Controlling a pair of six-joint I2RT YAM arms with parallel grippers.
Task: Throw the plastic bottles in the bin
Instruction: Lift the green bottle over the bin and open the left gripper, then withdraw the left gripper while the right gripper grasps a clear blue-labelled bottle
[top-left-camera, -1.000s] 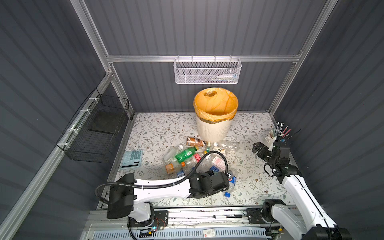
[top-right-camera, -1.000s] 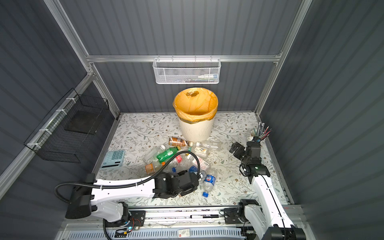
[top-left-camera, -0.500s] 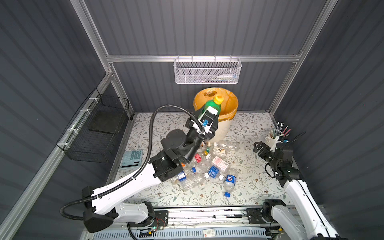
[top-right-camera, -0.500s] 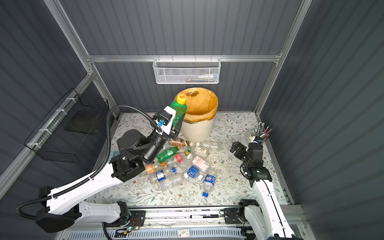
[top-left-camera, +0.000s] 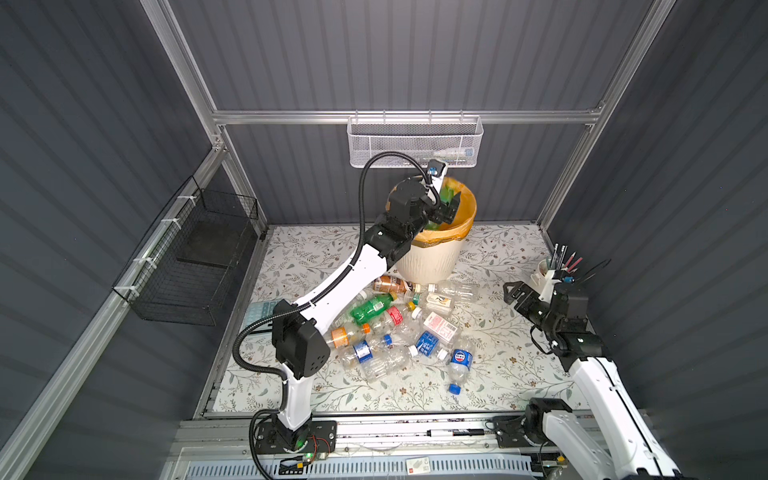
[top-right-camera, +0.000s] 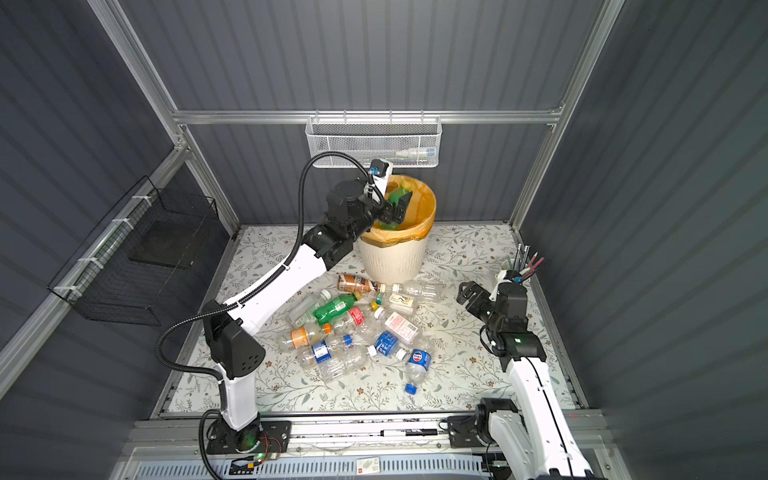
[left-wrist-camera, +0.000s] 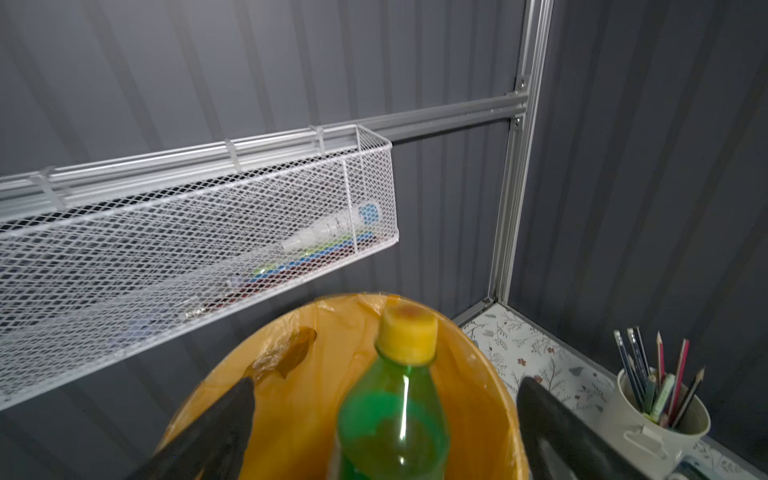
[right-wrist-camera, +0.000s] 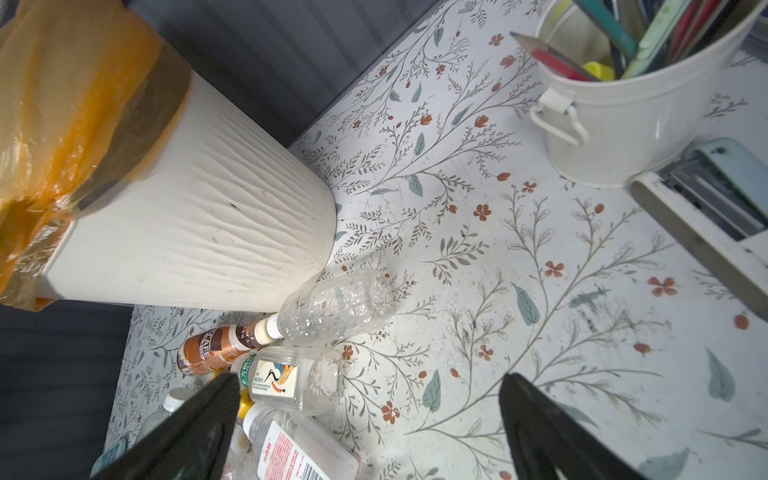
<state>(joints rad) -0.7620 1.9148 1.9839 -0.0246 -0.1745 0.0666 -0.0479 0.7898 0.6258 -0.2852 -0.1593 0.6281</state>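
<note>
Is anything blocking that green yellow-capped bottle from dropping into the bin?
Nothing visible. The yellow-capped green plastic bottle is between the open jaws of the left gripper, right over the orange-lined cream ribbed bin.

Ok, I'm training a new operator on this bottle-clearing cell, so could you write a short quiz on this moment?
1. True or false: the right gripper is shut on a bottle.
2. Multiple choice: the green plastic bottle with the yellow cap is A) lying on the table; B) between the open left gripper's spread jaws, over the mouth of the round cream ribbed bin with the orange liner; C) in a wall basket.
3. Short answer: what stands in the white metal cup near the right gripper?
Key: 1. False, it is open and empty. 2. B. 3. Pencils.
</note>
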